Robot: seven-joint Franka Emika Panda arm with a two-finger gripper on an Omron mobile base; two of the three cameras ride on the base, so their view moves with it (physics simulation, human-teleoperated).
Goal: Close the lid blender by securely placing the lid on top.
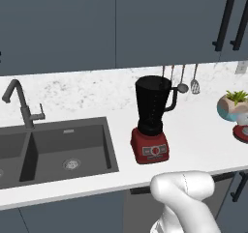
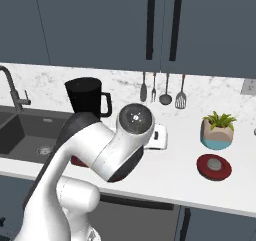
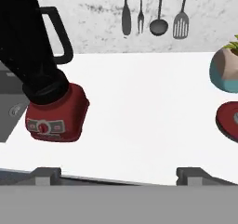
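Nearby, round red lid point(image 2: 214, 166) lies beside tapered black blender point(image 1: 151, 120).

Two base cameras look down from behind at the blender point(image 1: 151, 121); the hand camera sits nearer, blender at nine o'clock.

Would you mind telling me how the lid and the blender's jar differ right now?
The lid is a low red disc lying flat on the counter beside the plant pot; the jar is tall, black and upright on the blender base. The lid carries a grey knob; the jar has a side handle.
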